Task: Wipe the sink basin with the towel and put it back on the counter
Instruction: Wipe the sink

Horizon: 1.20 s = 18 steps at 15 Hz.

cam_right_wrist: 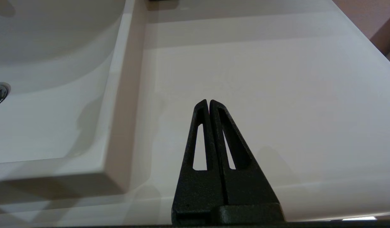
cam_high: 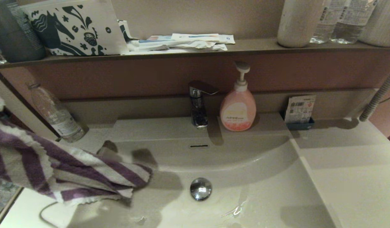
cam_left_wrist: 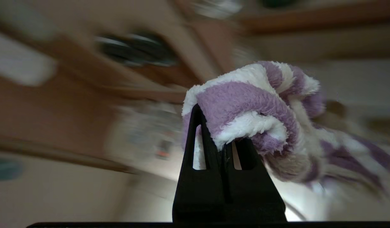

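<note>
Towel [cam_left_wrist: 245, 107] pinched between left jaws.

On my wrist feeds, both grippers look alike. The left gripper [cam_left_wrist: 225, 133] and right gripper [cam_right_wrist: 209, 103] each have two matte black, grainy plastic fingers, wedge-shaped, tapering to rounded tips, each finger cut through by a long triangular slot.

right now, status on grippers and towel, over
Left gripper shut on the towel, held over the sink basin left side. Right gripper shut, empty, above the counter. Nothing in the way.
</note>
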{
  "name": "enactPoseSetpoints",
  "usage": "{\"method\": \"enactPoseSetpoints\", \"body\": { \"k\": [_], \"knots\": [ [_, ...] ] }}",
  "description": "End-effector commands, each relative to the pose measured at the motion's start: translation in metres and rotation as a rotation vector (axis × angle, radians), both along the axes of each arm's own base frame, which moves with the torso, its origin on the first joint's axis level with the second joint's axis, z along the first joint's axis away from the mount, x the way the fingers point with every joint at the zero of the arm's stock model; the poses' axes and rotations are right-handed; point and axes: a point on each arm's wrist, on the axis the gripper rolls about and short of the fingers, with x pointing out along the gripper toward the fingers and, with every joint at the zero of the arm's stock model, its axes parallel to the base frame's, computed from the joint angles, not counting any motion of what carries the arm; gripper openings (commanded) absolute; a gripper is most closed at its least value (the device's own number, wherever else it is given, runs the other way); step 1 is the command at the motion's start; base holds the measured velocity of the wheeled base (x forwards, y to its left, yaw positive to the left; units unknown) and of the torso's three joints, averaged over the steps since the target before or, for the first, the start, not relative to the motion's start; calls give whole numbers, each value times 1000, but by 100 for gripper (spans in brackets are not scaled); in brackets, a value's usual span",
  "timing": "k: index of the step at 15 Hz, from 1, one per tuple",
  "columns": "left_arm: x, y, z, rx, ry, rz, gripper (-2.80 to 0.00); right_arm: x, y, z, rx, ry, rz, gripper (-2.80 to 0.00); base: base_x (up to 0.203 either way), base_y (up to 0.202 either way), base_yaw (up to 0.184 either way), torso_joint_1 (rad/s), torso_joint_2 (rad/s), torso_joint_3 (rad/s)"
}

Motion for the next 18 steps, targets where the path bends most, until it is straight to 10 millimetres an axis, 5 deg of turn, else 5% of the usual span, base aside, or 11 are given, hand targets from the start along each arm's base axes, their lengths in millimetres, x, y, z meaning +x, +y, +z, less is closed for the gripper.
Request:
{"method": "enactPoseSetpoints", "body": {
  "k": [1,13,18],
  "knots": [
    [-10,9,10,60,-42,96,-280,0,0,0,0,1,0,-280,0,0,0,0,0,0],
    [-51,34,91,343,-97,323,-280,0,0,0,0,1,0,-280,0,0,0,0,0,0],
    [-43,29,101,363,-75,359,-280,0,0,0,0,1,0,-280,0,0,0,0,0,0]
  ]
}}
